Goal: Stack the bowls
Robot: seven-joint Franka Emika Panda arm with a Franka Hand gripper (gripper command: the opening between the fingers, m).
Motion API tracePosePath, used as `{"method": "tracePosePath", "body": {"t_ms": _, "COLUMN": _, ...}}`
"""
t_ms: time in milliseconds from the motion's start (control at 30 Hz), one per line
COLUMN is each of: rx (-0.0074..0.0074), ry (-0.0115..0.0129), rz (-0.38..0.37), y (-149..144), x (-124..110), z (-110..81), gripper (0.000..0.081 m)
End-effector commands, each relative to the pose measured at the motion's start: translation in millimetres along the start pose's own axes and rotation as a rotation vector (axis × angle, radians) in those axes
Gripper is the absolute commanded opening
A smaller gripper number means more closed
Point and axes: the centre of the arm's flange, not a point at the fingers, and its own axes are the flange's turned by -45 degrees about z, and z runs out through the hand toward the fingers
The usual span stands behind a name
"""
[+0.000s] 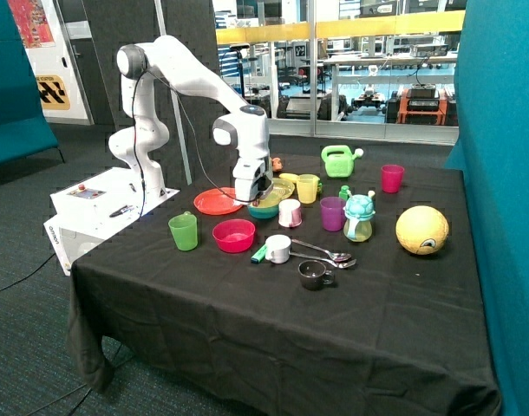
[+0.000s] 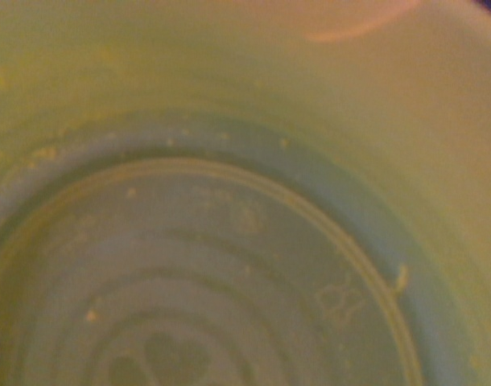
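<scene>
My gripper (image 1: 255, 196) is low over a bright blue bowl (image 1: 264, 211) near the middle of the table, between the orange-red plate (image 1: 216, 202) and a white-pink cup (image 1: 290, 212). A pale yellow bowl (image 1: 273, 198) appears to sit inside the blue one, right under the gripper. The wrist view is filled by the pale yellow bowl's inside (image 2: 245, 161), seen from very close, with its ringed bottom (image 2: 189, 305). The pink-red bowl (image 1: 234, 235) stands alone, nearer the table's front, apart from the gripper.
Around the bowls stand a green cup (image 1: 184, 231), a yellow cup (image 1: 308, 188), a purple cup (image 1: 332, 213), a yellow-green plate (image 1: 286, 183), a white cup (image 1: 278, 249), spoons (image 1: 327, 254), a dark cup (image 1: 313, 275), a sippy bottle (image 1: 358, 217) and a yellow ball (image 1: 421, 230).
</scene>
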Motion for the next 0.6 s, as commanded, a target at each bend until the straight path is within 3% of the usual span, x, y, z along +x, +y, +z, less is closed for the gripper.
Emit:
{"method": "tracePosePath", "body": {"t_ms": 0, "rx": -0.0008, "ry": 0.0001, "rz": -0.008, "y": 1.4, "x": -0.9, "z": 5.1, "gripper": 0.0000}}
{"method": "tracePosePath", "body": {"t_ms": 267, "rx": -0.0008, "ry": 0.0001, "rz": -0.015, "y": 0.3, "x": -2.1, "z": 4.4, "gripper": 0.0113}}
{"method": "tracePosePath", "body": {"t_ms": 567, "rx": -0.0008, "ry": 0.0001, "rz": -0.014, "y": 3.7, "x": -2.5, "z": 1.0, "gripper": 0.0138}}
